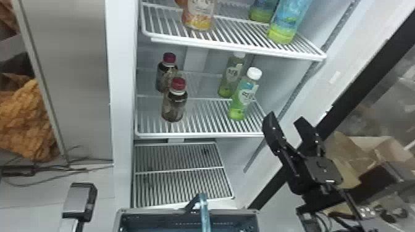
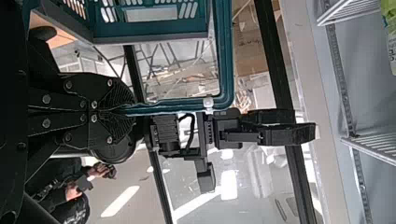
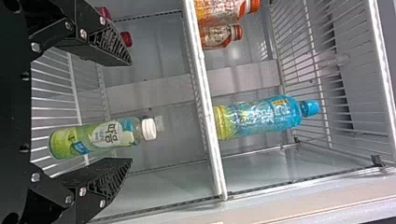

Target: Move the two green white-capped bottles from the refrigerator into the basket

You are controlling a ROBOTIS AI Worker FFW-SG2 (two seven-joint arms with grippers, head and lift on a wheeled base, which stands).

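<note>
front bottle: one of the two green white-capped bottles, this one (image 1: 245, 92) upright, clear near the top, green below, pale label with dark lettering
rear bottle: the matching one (image 1: 232, 74), upright behind it
bottles' place: both on the right side of the middle wire shelf (image 1: 197, 135), white and slatted, inside the refrigerator
shelf neighbours: two dark bottles (image 1: 175, 103) with red caps, on the left side
shelf above: a blue-and-green bottle (image 1: 282, 26) and an orange-labelled bottle (image 1: 199, 15)
room: orange-brown cloth (image 1: 27, 120) at the left, cardboard (image 1: 361, 154) at the right
basket: below the shelves in the head view, its dark rim (image 1: 148, 211) around a blue inside
right gripper: (image 1: 284, 118) at the refrigerator's open right side, fingers spread, apart from the front bottle
left gripper: (image 2: 122, 110) fingers pressed together on the basket's teal handle (image 2: 226, 60)
</note>
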